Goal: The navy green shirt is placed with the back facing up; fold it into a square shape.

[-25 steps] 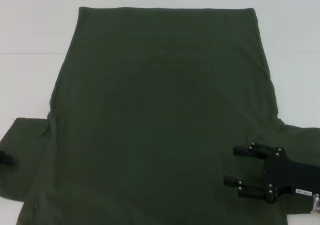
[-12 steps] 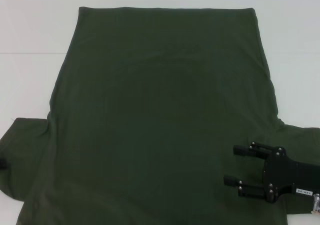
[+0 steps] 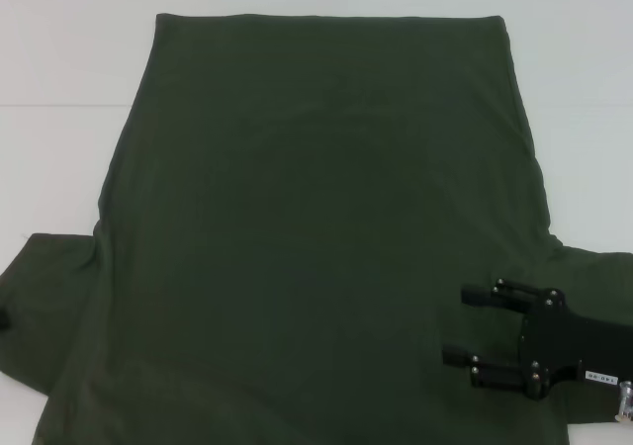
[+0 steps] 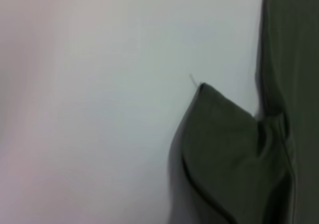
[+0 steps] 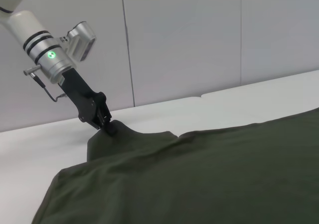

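Observation:
The navy green shirt (image 3: 316,218) lies flat, plain back up, on the white table, hem at the far side and sleeves spread near me. My right gripper (image 3: 455,324) is open, its two black fingers over the shirt's body just inside the right sleeve (image 3: 593,277). My left gripper (image 3: 3,318) shows only as a dark tip at the picture's left edge, at the left sleeve (image 3: 45,307). In the right wrist view the left gripper (image 5: 107,127) touches the sleeve's raised outer edge (image 5: 99,142). The left wrist view shows that sleeve's corner (image 4: 219,134).
The white table (image 3: 59,119) shows bare on both sides of the shirt and beyond its hem. A seam line in the tabletop (image 3: 49,105) runs across the far part. A grey panelled wall (image 5: 189,40) stands behind the table.
The left gripper has closed. The shirt and the right gripper have stayed in place.

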You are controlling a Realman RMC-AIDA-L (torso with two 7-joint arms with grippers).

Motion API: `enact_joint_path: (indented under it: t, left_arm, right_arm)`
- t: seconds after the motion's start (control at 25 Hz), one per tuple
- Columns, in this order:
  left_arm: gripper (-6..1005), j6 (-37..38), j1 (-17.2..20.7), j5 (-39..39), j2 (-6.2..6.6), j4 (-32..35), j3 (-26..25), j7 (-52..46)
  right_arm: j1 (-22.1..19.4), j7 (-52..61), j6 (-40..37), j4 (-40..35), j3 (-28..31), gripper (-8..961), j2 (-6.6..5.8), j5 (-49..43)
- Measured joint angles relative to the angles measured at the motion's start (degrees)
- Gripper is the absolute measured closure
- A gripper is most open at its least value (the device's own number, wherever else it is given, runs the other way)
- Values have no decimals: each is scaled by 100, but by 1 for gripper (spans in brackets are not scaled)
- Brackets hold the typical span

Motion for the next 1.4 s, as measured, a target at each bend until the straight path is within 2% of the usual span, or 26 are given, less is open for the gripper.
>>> enact_joint_path:
  t: [0.16, 0.44, 0.64, 0.84, 0.96, 1.4]
  left_arm:
    - [974, 133, -4, -2, -1, 344, 8, 3]
    - [969, 317, -32, 37, 81, 966, 8, -21]
    - [966, 451, -135, 41, 202, 1081, 13, -8]
    - [963, 666, -268, 43, 204, 1113, 65, -1]
    - [961, 746, -342, 39, 115, 1164, 265, -34]
    - [954, 1332, -964, -30, -558, 1480, 454, -74]
  right_arm:
    - [-6, -1, -10, 0, 0, 148, 1, 106]
    - [-25, -15, -135, -5, 0, 148, -8, 239]
    - [-5, -16, -136, -9, 0, 148, -4, 243]
    - [17, -11, -128, 17, 0, 148, 10, 244]
    - [21, -18, -117, 53, 0, 148, 20, 244]
    - [22, -39, -5, 244, 0, 147, 30, 243]
